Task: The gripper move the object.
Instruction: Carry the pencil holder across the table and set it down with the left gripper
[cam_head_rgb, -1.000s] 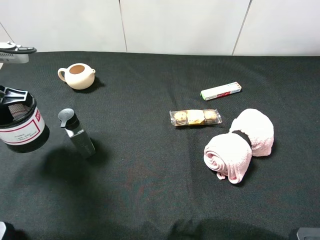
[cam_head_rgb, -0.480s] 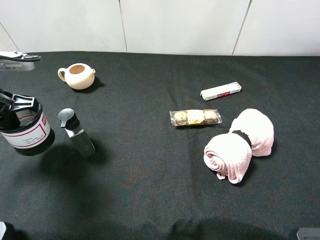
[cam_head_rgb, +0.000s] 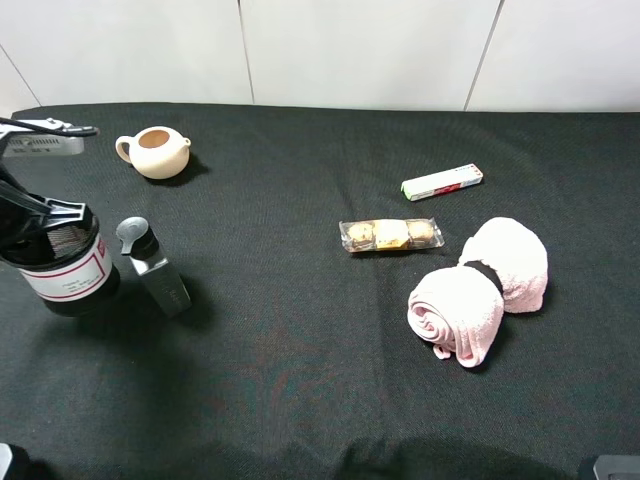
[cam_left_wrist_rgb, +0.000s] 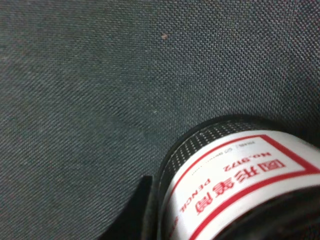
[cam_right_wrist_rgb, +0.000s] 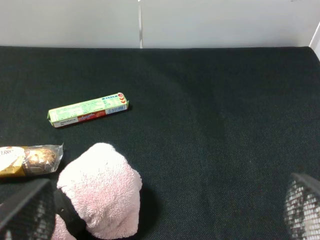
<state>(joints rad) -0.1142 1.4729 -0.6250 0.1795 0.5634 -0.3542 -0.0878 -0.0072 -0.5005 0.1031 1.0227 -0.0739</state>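
Note:
The black wire-mesh pen cup with a red-edged white label is at the far left of the exterior view, just left of the dark grey bottle. My left gripper comes in from the left edge and is shut on the cup's rim. The left wrist view shows the cup's label up close over the black cloth, with one dark finger beside it. My right gripper is open and empty, with its blurred fingertips at the lower corners of the right wrist view, near the pink towel.
A dark grey square bottle lies right beside the cup. A cream teapot stands behind it. A biscuit pack, a green candy stick and a rolled pink towel lie on the right half of the black cloth.
My left gripper has carried the pen cup to the right and slightly toward the front, closer to the grey bottle. Everything else has stayed put.

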